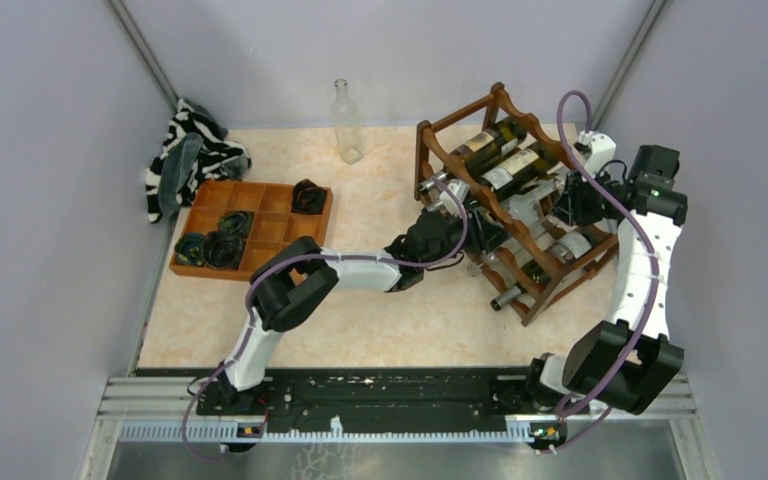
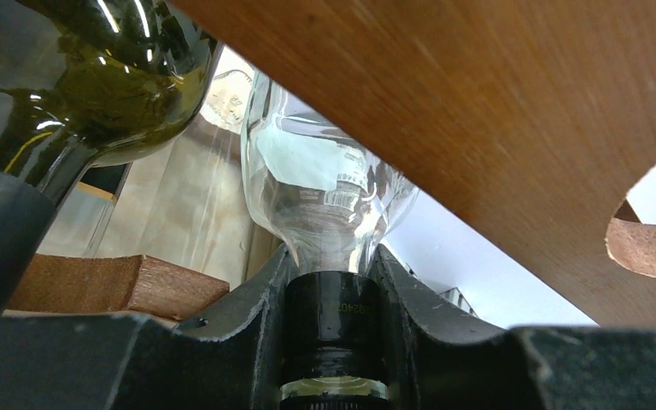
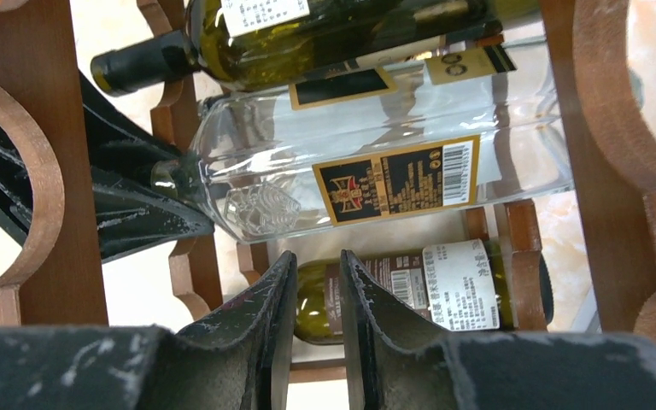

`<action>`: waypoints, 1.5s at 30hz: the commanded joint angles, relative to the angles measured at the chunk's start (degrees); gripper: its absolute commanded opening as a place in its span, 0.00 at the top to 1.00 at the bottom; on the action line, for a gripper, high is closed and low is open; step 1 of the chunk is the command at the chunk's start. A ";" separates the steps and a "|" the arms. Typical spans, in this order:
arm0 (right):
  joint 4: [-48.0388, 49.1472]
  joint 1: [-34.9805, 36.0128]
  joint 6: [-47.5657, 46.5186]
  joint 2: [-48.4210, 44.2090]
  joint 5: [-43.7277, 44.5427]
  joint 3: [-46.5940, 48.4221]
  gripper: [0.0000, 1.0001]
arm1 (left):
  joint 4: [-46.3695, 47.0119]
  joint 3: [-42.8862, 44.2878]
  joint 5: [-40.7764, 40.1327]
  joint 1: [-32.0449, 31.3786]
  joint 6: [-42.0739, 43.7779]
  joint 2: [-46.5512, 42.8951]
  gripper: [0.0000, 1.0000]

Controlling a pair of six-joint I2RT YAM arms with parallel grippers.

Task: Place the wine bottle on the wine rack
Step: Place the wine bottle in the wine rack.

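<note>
left gripper (image 2: 331,256): clenched on the neck of the clear bottle (image 2: 325,184)
right gripper (image 3: 318,266): slightly parted, empty
risk: bottle could be jammed against the rack (image 3: 602,128) if pushed askew

Robot test cell in a laboratory. Closed in by plain lilac-grey walls (image 1: 50,150) meeting at bare metal posts (image 1: 145,50). Left arm (image 1: 290,290) and right arm (image 1: 640,270) bolted to a black mounting rail (image 1: 390,395) with a ruled strip, at the near edge of a marble-patterned table (image 1: 380,320). Staged props on top: wine rack (image 1: 426,150), compartment tray (image 1: 270,230), striped cloth (image 1: 195,140), clear bottle (image 1: 347,125).
</note>
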 commanded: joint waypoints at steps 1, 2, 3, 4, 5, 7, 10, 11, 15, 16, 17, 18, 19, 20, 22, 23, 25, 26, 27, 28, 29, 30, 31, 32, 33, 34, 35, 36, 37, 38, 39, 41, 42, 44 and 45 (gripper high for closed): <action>3.39 0.01 0.54 -0.40 -1.42 -0.44 0.75 | 1.69 2.70 -4.44 0.09 1.89 1.22 0.67; 3.61 0.01 0.71 -0.38 -1.50 -0.56 0.75 | 1.13 2.85 -4.71 0.00 2.69 1.26 0.64; 3.78 0.06 0.85 -0.40 -1.54 -0.59 0.75 | 0.72 2.95 -4.95 -0.11 3.69 1.36 0.62; 3.95 0.05 1.02 -0.48 -1.64 -0.59 0.75 | 0.27 3.05 -5.23 -0.20 4.56 1.39 0.62; 4.06 0.01 1.18 -0.48 -1.76 -0.62 0.75 | -0.16 3.08 -5.50 -0.26 5.20 1.54 0.62; 4.31 0.00 1.50 -0.47 -1.90 -0.51 0.75 | -0.38 2.98 -6.15 -0.38 6.45 1.84 0.60; 4.44 0.00 1.59 -0.52 -2.05 -0.46 0.75 | -0.54 3.06 -7.57 -0.90 9.56 2.41 0.54; 4.47 0.00 1.62 -0.45 -2.05 -0.52 0.75 | -0.52 2.99 -8.01 -1.09 10.31 2.56 0.52; 4.45 0.01 1.48 -0.47 -2.04 -0.77 0.75 | -0.43 2.57 -9.44 -1.58 12.05 2.58 0.45; 4.47 0.01 1.52 -0.37 -2.04 -0.99 0.75 | -0.54 2.46 -9.72 -1.67 12.36 2.54 0.44; 4.45 0.00 1.50 -0.42 -2.02 -1.03 0.75 | -0.51 2.35 -9.80 -1.69 12.55 2.46 0.44; 4.50 0.04 1.47 -0.43 -2.04 -1.05 0.75 | -0.56 2.26 -9.93 -1.78 12.67 2.40 0.44; 4.45 0.02 1.53 -0.51 -2.04 -1.10 0.75 | -0.74 2.24 -10.13 -1.77 12.82 2.32 0.44; 4.45 0.01 1.52 -0.61 -2.05 -1.11 0.75 | -1.11 2.21 -10.50 -1.81 12.98 2.21 0.44; 4.37 0.06 1.45 -0.80 -2.00 -1.06 0.75 | -1.90 2.07 -11.35 -1.86 13.52 1.90 0.41; 4.32 0.02 1.40 -0.80 -2.04 -1.03 0.75 | -2.13 1.95 -11.75 -1.93 13.69 1.72 0.41; 4.13 0.00 1.32 -0.87 -2.09 -1.03 0.75 | -2.38 1.58 -12.87 -1.93 13.91 1.30 0.40; 4.02 0.00 1.25 -0.92 -2.13 -1.04 0.75 | -2.77 1.39 -13.61 -1.89 14.05 0.97 0.40; 3.93 0.04 1.19 -1.01 -2.11 -0.98 0.75 | -3.17 1.19 -14.28 -1.91 14.18 0.69 0.40; 3.85 0.05 1.13 -1.01 -2.13 -0.97 0.75 | -3.37 0.96 -14.77 -1.95 14.46 0.29 0.40; 3.79 0.05 1.12 -0.97 -2.14 -1.03 0.75 | -3.56 0.77 -15.17 -2.00 14.80 0.05 0.40; 3.75 0.01 1.02 -1.00 -2.07 -0.93 0.75 | -3.78 0.61 -15.47 -1.95 15.14 -0.26 0.40; 3.77 0.04 0.99 -1.04 -2.01 -0.92 0.75 | -3.83 0.51 -15.48 -2.01 15.43 -0.44 0.40; 3.76 0.07 0.98 -1.05 -1.97 -0.87 0.75 | -3.71 0.23 -15.52 -2.09 15.62 -0.64 0.40; 3.79 0.05 1.09 -1.08 -1.89 -0.73 0.75 | -3.68 0.08 -15.44 -2.08 15.73 -0.82 0.39; 3.78 0.03 1.10 -1.11 -1.87 -0.63 0.75 | -3.59 -0.07 -15.37 -2.15 15.77 -0.99 0.39; 3.81 0.00 1.06 -1.16 -1.93 -0.57 0.75 | -3.54 -0.25 -15.19 -2.18 15.78 -1.17 0.39; 3.67 0.02 1.10 -1.19 -2.00 -0.45 0.75 | -3.39 -0.56 -14.98 -2.19 15.73 -1.32 0.39; 3.58 0.00 1.12 -1.19 -2.04 -0.42 0.75 | -3.22 -0.75 -14.93 -2.26 15.63 -1.59 0.39; 3.59 0.00 1.11 -1.22 -2.05 -0.39 0.75 | -3.12 -0.97 -14.76 -2.27 15.41 -1.78 0.38; 3.58 0.06 1.09 -1.29 -1.94 -0.41 0.75 | -2.99 -1.22 -14.69 -2.28 15.24 -1.85 0.39; 3.50 0.07 1.10 -1.31 -1.88 -0.36 0.75 | -2.91 -1.56 -14.80 -2.28 14.85 -2.24 0.38; 3.48 0.03 1.06 -1.37 -1.85 -0.33 0.75 | -2.96 -1.62 -14.78 -2.31 14.82 -2.34 0.38; 3.40 0.01 1.09 -1.33 -1.95 -0.37 0.75 | -3.13 -1.86 -15.21 -2.33 14.78 -2.66 0.38; 3.33 0.00 1.05 -1.38 -1.95 -0.32 0.75 | -3.23 -2.06 -15.39 -2.32 14.81 -2.87 0.38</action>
